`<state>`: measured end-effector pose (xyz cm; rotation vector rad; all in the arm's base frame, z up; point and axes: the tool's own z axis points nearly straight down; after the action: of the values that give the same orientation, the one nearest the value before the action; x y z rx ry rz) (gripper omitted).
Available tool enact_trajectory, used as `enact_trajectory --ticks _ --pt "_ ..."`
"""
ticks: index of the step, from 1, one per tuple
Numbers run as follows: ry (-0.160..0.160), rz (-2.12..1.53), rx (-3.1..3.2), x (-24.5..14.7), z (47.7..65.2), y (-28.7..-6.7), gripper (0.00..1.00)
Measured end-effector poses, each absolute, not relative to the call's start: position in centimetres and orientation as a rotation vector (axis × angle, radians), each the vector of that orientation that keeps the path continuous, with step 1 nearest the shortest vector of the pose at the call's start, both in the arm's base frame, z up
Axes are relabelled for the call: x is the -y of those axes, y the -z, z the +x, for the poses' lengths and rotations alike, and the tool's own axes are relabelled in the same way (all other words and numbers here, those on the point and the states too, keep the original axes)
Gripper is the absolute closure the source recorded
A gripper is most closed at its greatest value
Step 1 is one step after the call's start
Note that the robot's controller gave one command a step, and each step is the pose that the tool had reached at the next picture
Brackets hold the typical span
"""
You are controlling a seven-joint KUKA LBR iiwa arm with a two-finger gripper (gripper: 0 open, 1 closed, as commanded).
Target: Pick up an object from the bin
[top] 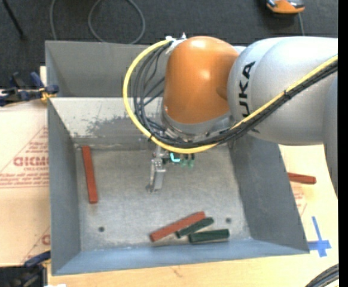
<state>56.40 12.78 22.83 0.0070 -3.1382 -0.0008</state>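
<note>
My gripper [156, 181] hangs below the orange wrist cover over the middle of the bin floor, with bare floor under it. One silver finger shows, pointing down. A red-brown stick [89, 174] lies upright along the left wall, well left of the gripper. Near the front wall a second red-brown stick [175, 226] lies slanted, and two dark green sticks [208, 235] lie beside it, one partly tucked under the red one. Nothing is seen between the fingers.
The orange cover and the arm hide the back right part of the bin. Sloping grey walls close in on all sides. Bare floor lies between the left stick and the front group.
</note>
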Motion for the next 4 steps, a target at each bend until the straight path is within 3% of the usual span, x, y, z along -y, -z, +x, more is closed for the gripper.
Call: enact_trajectory --ticks 1,2,3,4 --pt "-0.003 0.14 3.135 -8.0 54.5 -6.6 0.0" --pt "-0.006 0.514 3.104 1.7 53.4 -10.8 0.0" --pt "0.001 0.666 3.072 2.5 49.2 -6.9 0.0" --pt "-0.003 0.657 3.07 2.6 49.3 -7.3 1.0"
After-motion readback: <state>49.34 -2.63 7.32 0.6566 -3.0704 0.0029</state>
